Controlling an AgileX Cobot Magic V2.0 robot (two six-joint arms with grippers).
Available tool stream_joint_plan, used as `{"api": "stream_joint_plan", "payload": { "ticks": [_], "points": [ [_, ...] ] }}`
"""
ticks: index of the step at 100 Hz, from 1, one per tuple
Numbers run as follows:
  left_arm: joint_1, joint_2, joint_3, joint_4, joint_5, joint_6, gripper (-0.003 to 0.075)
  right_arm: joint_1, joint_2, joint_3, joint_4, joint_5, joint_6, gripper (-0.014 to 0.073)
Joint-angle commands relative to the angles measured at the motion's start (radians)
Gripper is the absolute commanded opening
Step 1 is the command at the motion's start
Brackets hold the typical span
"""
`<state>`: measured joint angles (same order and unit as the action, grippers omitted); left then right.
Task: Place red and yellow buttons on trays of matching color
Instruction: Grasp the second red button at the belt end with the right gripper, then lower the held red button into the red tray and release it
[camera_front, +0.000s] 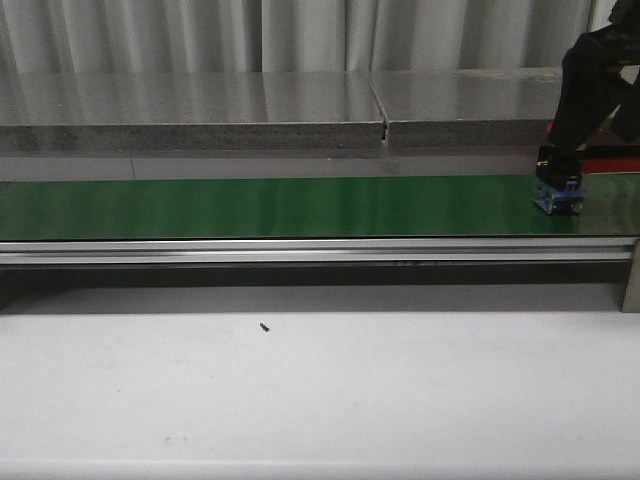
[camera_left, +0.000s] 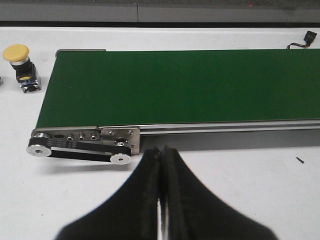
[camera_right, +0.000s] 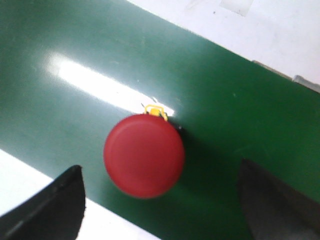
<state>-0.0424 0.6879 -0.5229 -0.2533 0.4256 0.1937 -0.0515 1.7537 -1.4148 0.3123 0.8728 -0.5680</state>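
A red button (camera_right: 144, 156) stands on the green belt (camera_right: 210, 90), between the spread fingers of my right gripper (camera_right: 160, 200), which is open and not touching it. In the front view the right gripper (camera_front: 558, 185) hangs low over the belt's right end, above the button's blue base (camera_front: 558, 198). A red tray (camera_front: 610, 158) shows behind it. A yellow button (camera_left: 16, 56) stands on the white table beside the belt's end. My left gripper (camera_left: 161, 151) is shut on nothing, over the table near the belt's roller. No yellow tray is in view.
The green conveyor belt (camera_front: 280, 205) runs across the table, with an aluminium rail (camera_front: 300, 250) along its front. A grey ledge (camera_front: 200, 110) rises behind it. A belt drive pulley (camera_left: 75, 147) is mounted on the conveyor's end, and a small black speck (camera_front: 265, 326) lies on the white table.
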Motion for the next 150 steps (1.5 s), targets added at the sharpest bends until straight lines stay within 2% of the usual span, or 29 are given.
{"api": "stream_joint_plan", "payload": {
  "ticks": [1, 21, 35, 51, 74, 91, 123, 150],
  "points": [
    [0.001, -0.004, -0.026, -0.015, -0.067, -0.004, -0.0019, -0.001, -0.018, -0.020, 0.016, -0.060, -0.011, 0.0512],
    [0.001, -0.004, -0.026, -0.015, -0.067, -0.004, -0.0019, -0.001, -0.001, -0.020, 0.016, -0.078, -0.011, 0.0234],
    [0.001, -0.004, -0.026, -0.015, -0.067, -0.004, -0.0019, -0.006, -0.002, -0.038, 0.016, -0.079, -0.011, 0.0144],
    [0.001, -0.004, -0.026, -0.015, -0.067, -0.004, -0.0019, -0.058, -0.004, -0.126, 0.017, -0.034, -0.009, 0.0139],
    [0.001, -0.004, -0.026, -0.015, -0.067, -0.004, -0.0019, -0.256, 0.039, -0.349, 0.049, 0.034, 0.033, 0.0141],
    [0.001, -0.004, -0.026, -0.015, -0.067, -0.004, -0.0019, -0.368, 0.183, -0.553, 0.098, 0.069, 0.054, 0.0141],
    [0.001, -0.004, -0.026, -0.015, -0.069, -0.004, -0.0019, -0.431, 0.475, -0.873, 0.098, 0.076, 0.120, 0.0141],
    [0.001, -0.004, -0.026, -0.015, -0.067, -0.004, -0.0019, -0.437, 0.597, -0.894, 0.098, 0.003, 0.125, 0.0141]
  ]
}}
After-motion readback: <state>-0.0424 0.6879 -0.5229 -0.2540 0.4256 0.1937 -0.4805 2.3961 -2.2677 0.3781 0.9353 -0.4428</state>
